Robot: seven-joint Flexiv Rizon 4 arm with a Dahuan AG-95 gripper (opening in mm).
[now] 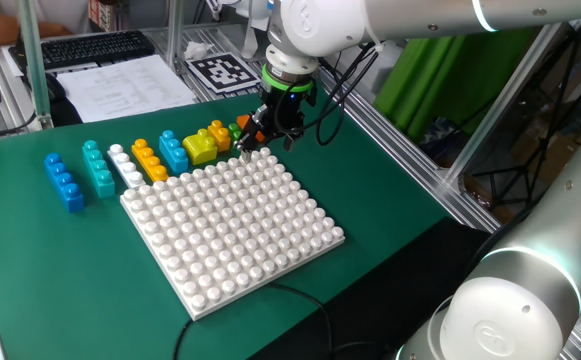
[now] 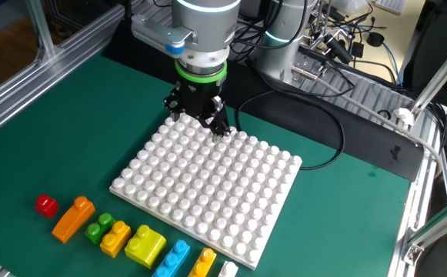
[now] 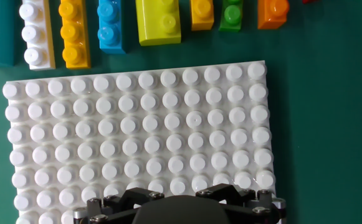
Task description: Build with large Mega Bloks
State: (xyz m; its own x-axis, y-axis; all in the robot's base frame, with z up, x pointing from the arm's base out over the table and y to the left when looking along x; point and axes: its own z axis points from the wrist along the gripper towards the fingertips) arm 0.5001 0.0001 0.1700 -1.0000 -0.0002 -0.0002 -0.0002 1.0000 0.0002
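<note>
The Mega Bloks lie in a row on the green mat along one edge of the white baseplate (image 1: 232, 232). In one fixed view they run from a blue brick (image 1: 63, 181) through teal (image 1: 97, 167), white (image 1: 125, 166), orange (image 1: 150, 160), blue (image 1: 173, 152) and yellow (image 1: 200, 148). The other fixed view also shows a red brick (image 2: 46, 205), an orange one (image 2: 73, 218) and a green one (image 2: 98, 228). My gripper (image 2: 200, 119) hovers over the middle of the baseplate, open and empty. In the hand view its black body (image 3: 179, 208) and open fingers show.
The baseplate (image 2: 208, 185) fills the middle of the mat. A black cable (image 2: 315, 115) curls beside it. An aluminium frame rail (image 1: 410, 140) borders the mat. Papers and a keyboard (image 1: 90, 48) lie beyond the mat's far corner.
</note>
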